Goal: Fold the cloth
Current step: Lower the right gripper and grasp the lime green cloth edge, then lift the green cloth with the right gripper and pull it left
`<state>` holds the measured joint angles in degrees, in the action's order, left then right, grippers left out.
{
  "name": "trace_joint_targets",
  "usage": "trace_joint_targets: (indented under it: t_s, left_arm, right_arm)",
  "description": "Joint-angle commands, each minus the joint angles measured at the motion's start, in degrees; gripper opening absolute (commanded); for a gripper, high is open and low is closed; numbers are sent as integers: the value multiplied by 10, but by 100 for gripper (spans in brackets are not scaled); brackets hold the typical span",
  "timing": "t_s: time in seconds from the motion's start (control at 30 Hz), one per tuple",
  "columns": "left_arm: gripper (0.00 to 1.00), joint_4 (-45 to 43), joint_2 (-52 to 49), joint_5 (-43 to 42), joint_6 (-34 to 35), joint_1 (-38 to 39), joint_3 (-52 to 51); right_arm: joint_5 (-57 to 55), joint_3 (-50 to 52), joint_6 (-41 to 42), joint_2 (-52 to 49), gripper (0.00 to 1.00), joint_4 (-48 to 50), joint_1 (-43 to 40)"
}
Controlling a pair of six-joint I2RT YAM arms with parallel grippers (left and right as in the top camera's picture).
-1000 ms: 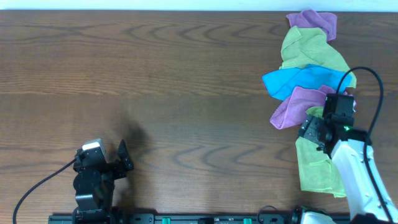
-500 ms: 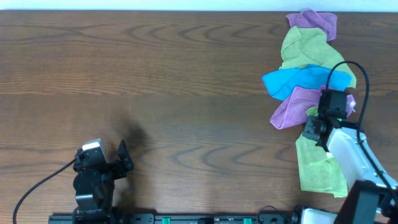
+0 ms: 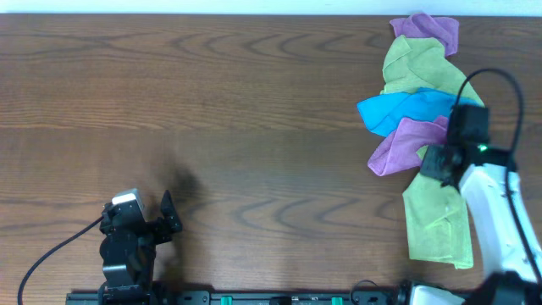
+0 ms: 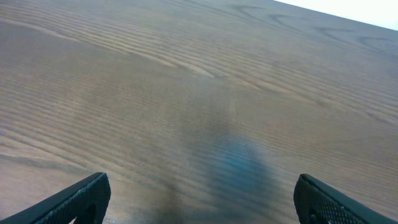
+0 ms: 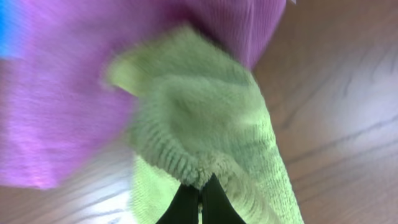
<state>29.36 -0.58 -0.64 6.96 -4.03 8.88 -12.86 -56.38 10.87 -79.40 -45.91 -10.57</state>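
Pinching an edge of the cloth [image 5: 211,124] tight, the right gripper [image 5: 200,198] probably needed a slow, low pull clear of the overlapping purple cloth [image 5: 56,93]; the left gripper [image 4: 202,190] stood spread wide.

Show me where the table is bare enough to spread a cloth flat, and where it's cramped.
Bare: the table from its left edge across to the lower purple cloth, above and right of the open left gripper. Crowded: the right end, where that purple cloth, a blue cloth and the cloth, pinched in the shut right gripper, overlap.
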Motion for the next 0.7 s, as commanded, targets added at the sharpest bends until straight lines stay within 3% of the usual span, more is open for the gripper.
trace_joint_targets:
  t_s: [0.0, 0.2, 0.37, 0.53, 0.67]
  left_arm:
    - [96, -1, 3, 10, -12, -2, -9]
    - [95, -1, 3, 10, -12, -2, -9]
    - [95, -1, 3, 10, -12, -2, -9]
    - [95, -1, 3, 10, -12, -2, -9]
    - [95, -1, 3, 10, -12, -2, -9]
  right_arm:
    - [103, -70, -3, 35, 1, -19, 5]
    - [342, -156, -3, 66, 1, -8, 58]
    - [511, -192, -2, 70, 1, 47, 209]
    - [479, -192, -2, 70, 1, 44, 341]
    - [330, -192, -2, 66, 1, 45, 386]
